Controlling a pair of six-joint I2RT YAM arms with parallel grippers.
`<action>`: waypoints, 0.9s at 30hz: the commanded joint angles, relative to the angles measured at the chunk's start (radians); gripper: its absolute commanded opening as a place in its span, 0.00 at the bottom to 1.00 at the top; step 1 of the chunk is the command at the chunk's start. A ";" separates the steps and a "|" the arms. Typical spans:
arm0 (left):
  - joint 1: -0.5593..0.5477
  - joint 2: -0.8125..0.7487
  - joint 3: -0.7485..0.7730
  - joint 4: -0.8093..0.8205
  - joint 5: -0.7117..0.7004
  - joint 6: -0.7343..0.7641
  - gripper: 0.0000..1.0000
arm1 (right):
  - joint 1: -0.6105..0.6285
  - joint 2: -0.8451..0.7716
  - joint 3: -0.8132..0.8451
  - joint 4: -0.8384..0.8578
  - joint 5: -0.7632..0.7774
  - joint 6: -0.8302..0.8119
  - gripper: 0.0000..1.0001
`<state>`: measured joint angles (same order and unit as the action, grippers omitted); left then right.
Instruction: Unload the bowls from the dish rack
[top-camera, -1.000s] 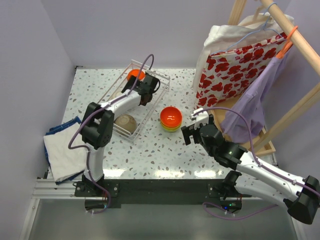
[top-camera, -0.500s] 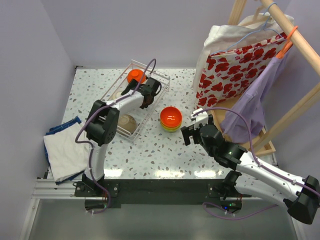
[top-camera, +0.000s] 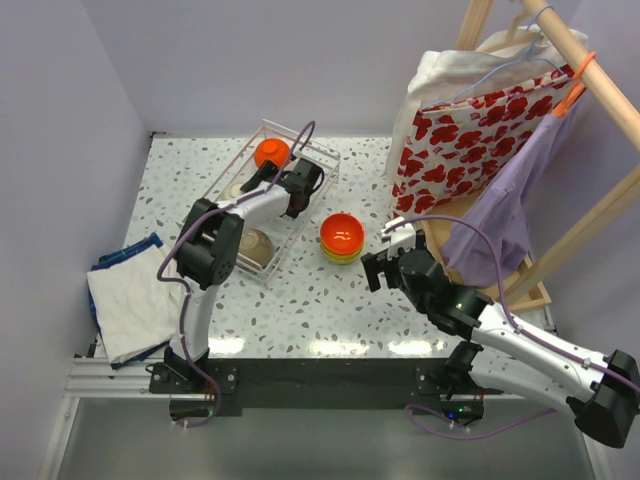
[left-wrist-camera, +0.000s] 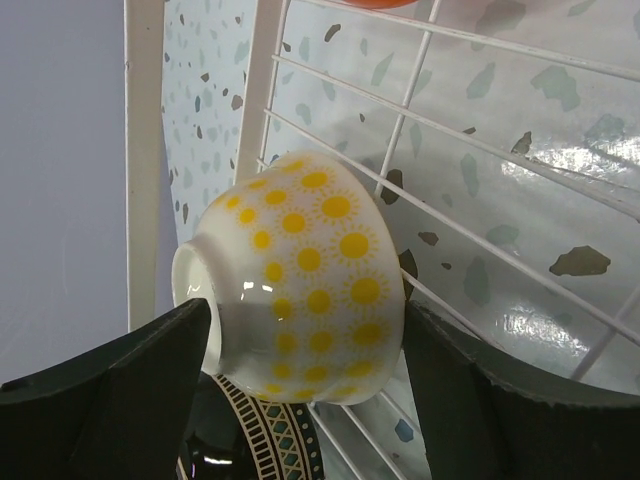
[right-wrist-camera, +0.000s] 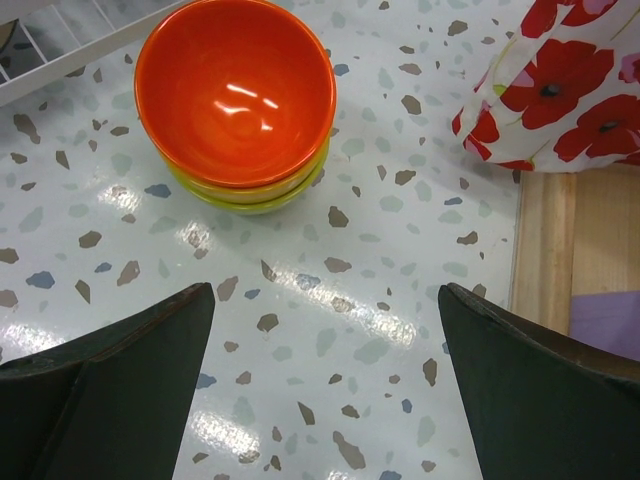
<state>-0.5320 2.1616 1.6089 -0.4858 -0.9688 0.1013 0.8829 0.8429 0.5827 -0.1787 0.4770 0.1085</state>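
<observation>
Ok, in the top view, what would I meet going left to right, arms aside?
cloths → dish rack → stacked bowls → floral bag → purple shirt

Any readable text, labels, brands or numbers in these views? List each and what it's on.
None can be read in any view.
Cream bowl in the dish rack: yellow sun dots only, no lettering.
Flowered cloth: red flowers, no words.
Stacked bowls: plain, no marks.
</observation>
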 joint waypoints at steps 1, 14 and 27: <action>-0.005 -0.009 -0.006 0.030 -0.041 0.020 0.78 | 0.001 0.008 0.005 0.062 -0.011 0.010 0.99; -0.031 -0.146 0.000 0.036 -0.004 0.025 0.57 | 0.001 -0.008 0.008 0.064 -0.018 0.014 0.99; 0.003 -0.330 0.008 0.013 0.286 -0.141 0.44 | 0.001 0.077 0.035 0.217 -0.251 0.014 0.99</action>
<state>-0.5575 1.9285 1.6035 -0.4892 -0.7975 0.0631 0.8825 0.8860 0.5835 -0.0879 0.3363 0.1146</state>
